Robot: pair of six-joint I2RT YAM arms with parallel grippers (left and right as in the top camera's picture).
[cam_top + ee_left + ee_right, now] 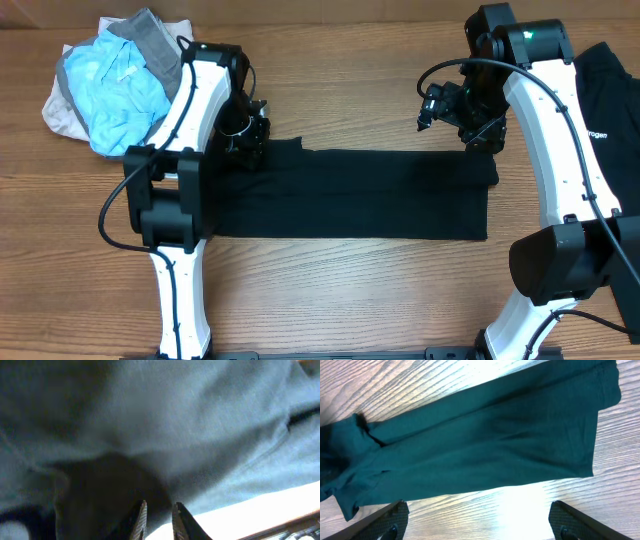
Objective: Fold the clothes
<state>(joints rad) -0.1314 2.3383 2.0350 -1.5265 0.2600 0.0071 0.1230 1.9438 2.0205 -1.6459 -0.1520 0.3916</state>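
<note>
The clothes lay on the wood-grain counter as one long black band, folded flat and stretched sideways between the two arms. Its long edges were mostly straight. The end by the right arm was cut square, with a small extra flap sticking out at the far corner.

The left arm reached over the other end of the clothes, its left jaws down at the far corner, where the cloth bunched up a little. In the left wrist view the cloth filled nearly the whole picture, and the two fingertips stood close together with only a narrow slit between them. Whether a fold of cloth was caught in that slit could not be told.

The right jaws stood wide open and held nothing. In the right wrist view the two fingers sat far apart at the lower corners, with the clothes lying flat on the counter beyond them. From overhead they hung just past the far right corner of the clothes.

Beyond the left end of the clothes, close beside it, sat a crumpled bundle of light-blue, grey and beige fabric. Past the right end, at the counter's edge, lay a second black garment with white lettering.
</note>
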